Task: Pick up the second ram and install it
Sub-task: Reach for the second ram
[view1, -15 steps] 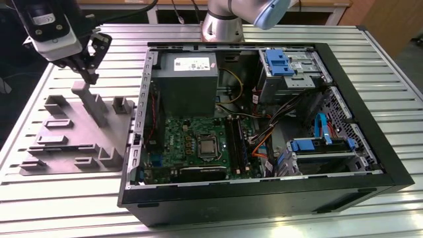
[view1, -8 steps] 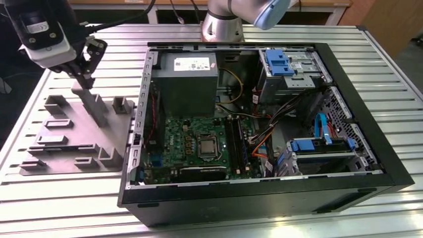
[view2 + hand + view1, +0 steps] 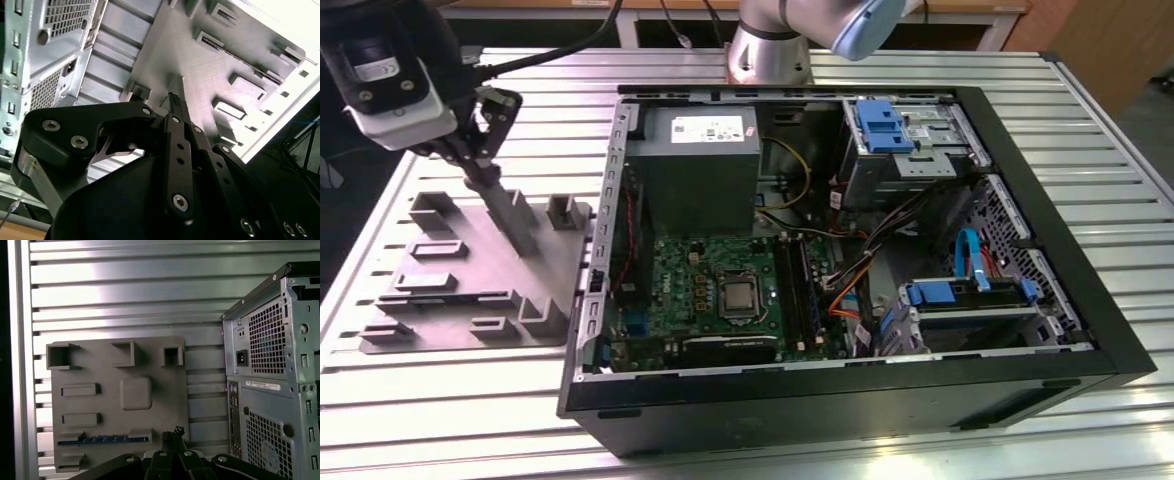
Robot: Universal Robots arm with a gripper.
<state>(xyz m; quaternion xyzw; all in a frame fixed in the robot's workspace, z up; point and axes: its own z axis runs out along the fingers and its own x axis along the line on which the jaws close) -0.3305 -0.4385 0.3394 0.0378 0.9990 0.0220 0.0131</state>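
Slatted table: tray, computer case

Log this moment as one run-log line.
gripper: shut, empty | position: over grey tray | second ram: lying in tray slot, not gripped

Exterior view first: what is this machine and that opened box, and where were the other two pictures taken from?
The exterior view looks down on a slatted metal table. On it lie an opened black computer case and a grey plastic holder tray. The silver-and-blue robot arm ends in a black gripper above that tray. Both wrist views come from cameras riding near the gripper. The first wrist view shows the long blue-green memory stick lying in a tray slot, not held; the gripper hangs near one end of it.
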